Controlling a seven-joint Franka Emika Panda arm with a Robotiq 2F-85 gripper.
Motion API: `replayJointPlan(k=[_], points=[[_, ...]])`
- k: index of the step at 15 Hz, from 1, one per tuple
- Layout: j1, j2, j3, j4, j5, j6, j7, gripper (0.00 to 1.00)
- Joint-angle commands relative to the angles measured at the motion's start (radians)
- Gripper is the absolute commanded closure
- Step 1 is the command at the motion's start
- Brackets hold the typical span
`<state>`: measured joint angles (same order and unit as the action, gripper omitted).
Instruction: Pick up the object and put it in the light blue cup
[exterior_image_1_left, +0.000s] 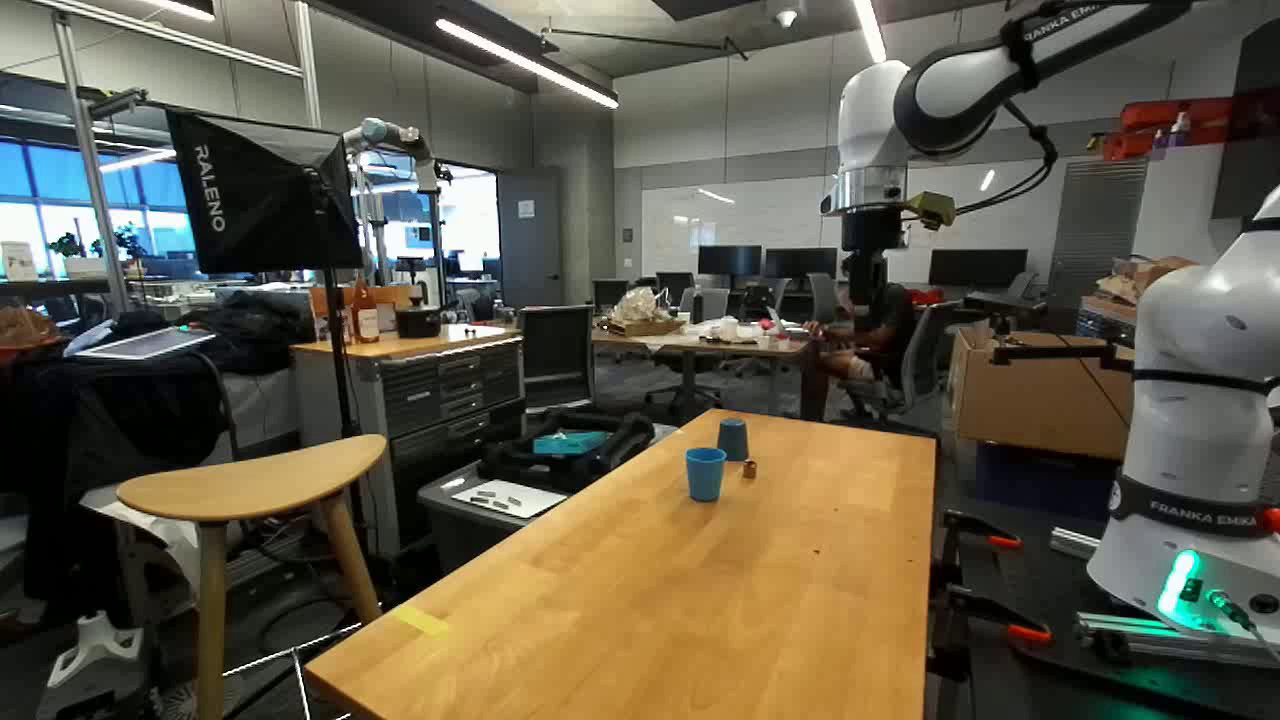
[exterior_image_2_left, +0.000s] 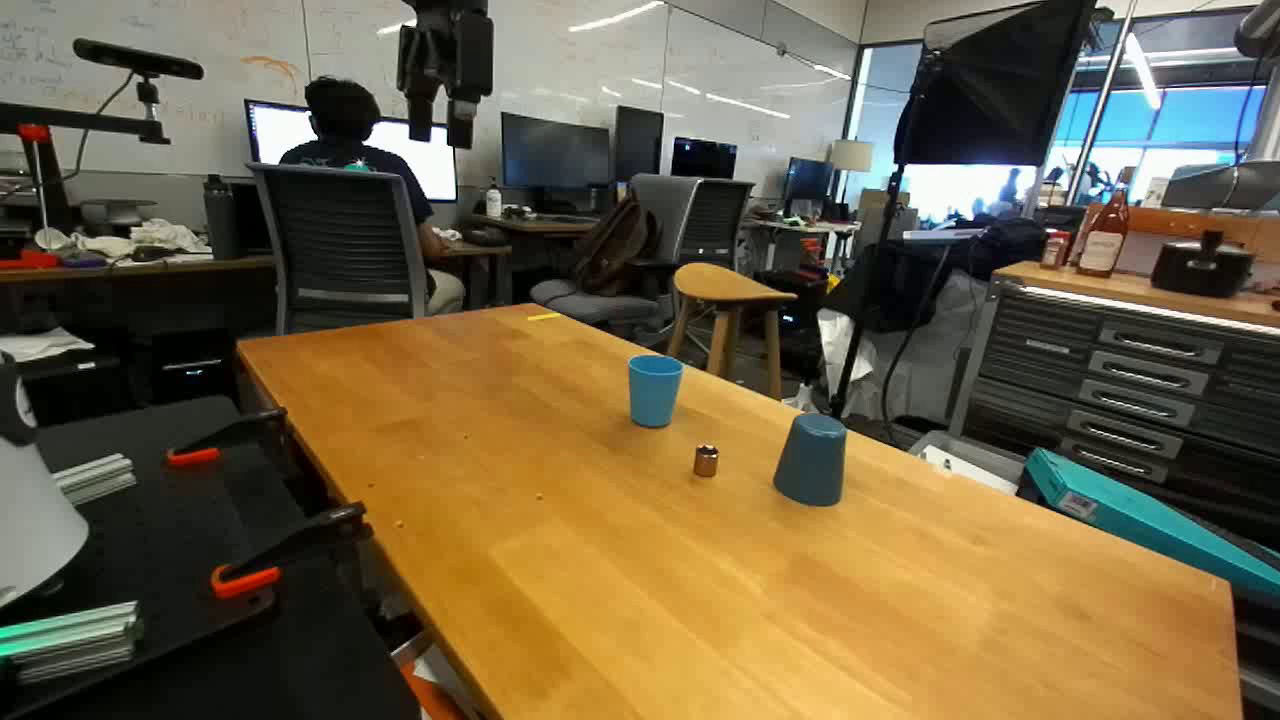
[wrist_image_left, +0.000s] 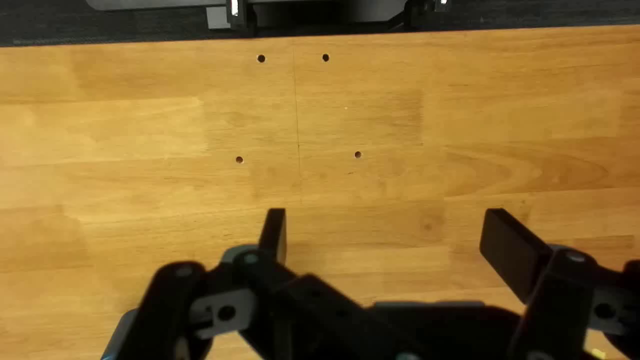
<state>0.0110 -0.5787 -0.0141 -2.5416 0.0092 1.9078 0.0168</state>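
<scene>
Wooden and grained in strips, the table (exterior_image_2_left: 700, 600) is shown in both exterior views and from above in the wrist view. On it the small, copper-coloured object (exterior_image_2_left: 706, 461) is placed near the light blue cup (exterior_image_2_left: 655, 392), which is stood mouth up, and a darker blue cup (exterior_image_2_left: 811, 465), which is turned upside down; neither is touched by it. Finer details of the object are too small to be made out. Above the table the gripper (wrist_image_left: 384, 240) is released, its 2 fingers set wide apart. "FRANKA EMIKA" can be read at the base of the arm (exterior_image_1_left: 1200, 330), and "RALENO" on a black softbox (exterior_image_1_left: 265, 195). Handwriting on a whiteboard (exterior_image_2_left: 240, 40) cannot be deciphered, nor can the labels of a bottle (exterior_image_2_left: 1103, 240) and a teal box (exterior_image_2_left: 1140, 518). In an exterior view the arm is cut off above the gripper by the top edge, and a seated person (exterior_image_2_left: 343, 108) is partly hidden by a chair (exterior_image_2_left: 340, 250).
</scene>
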Motion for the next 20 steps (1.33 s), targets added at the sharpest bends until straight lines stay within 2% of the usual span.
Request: replayJointPlan(k=[1, 13, 14, 16, 18, 20], points=[[-0.006, 0.0, 0.005, 0.002, 0.003, -0.002, -0.003, 0.0], [-0.006, 0.0, 0.005, 0.002, 0.003, -0.002, -0.003, 0.0], [-0.005, 0.01, 0.031, -0.012, -0.023, 0.061, 0.019, 0.0], [-0.037, 0.115, 0.04, 0.005, -0.071, 0.181, 0.058, 0.0], [-0.099, 0.228, 0.026, 0.026, -0.157, 0.309, 0.13, 0.0], [-0.158, 0.323, 0.001, 0.056, -0.218, 0.376, 0.201, 0.0]])
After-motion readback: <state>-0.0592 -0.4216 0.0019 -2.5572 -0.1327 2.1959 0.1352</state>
